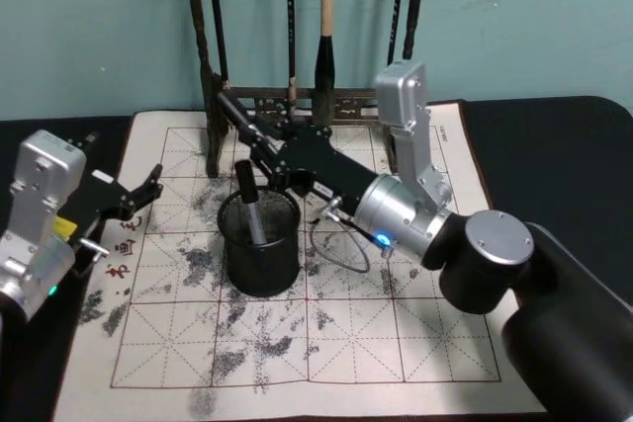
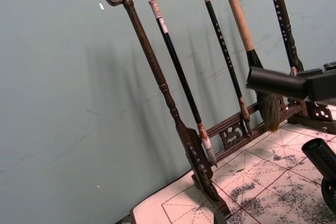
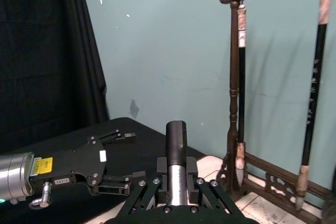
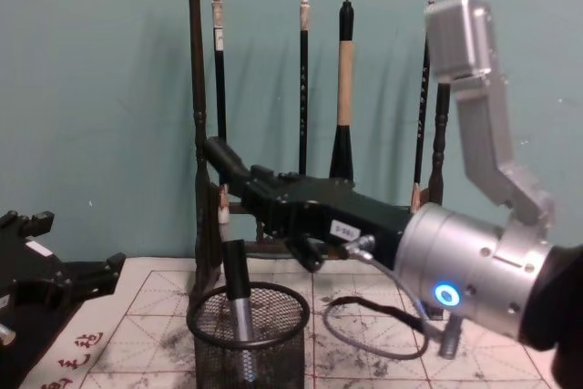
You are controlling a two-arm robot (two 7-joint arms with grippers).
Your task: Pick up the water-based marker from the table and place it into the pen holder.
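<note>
Marker [image 1: 247,200] leaning inside the pen holder [image 1: 259,274], apparently already dropped in. Right gripper [image 1: 229,106] poised at its 12 o'clock near the brush rack [image 1: 213,126]; spread or closed, cannot tell. Left gripper [image 1: 150,193] spread at 9 o'clock. Risk on pulling back: clipping the rack or tipping the holder.

Right end effector [image 1: 230,109] extended forward, fingers closed; left end effector [image 1: 148,185] parked aside, open.

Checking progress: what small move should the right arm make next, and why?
Probably draw the right claw back from the brush rack: the marker already stands in the pen holder, apart from the claw.
</note>
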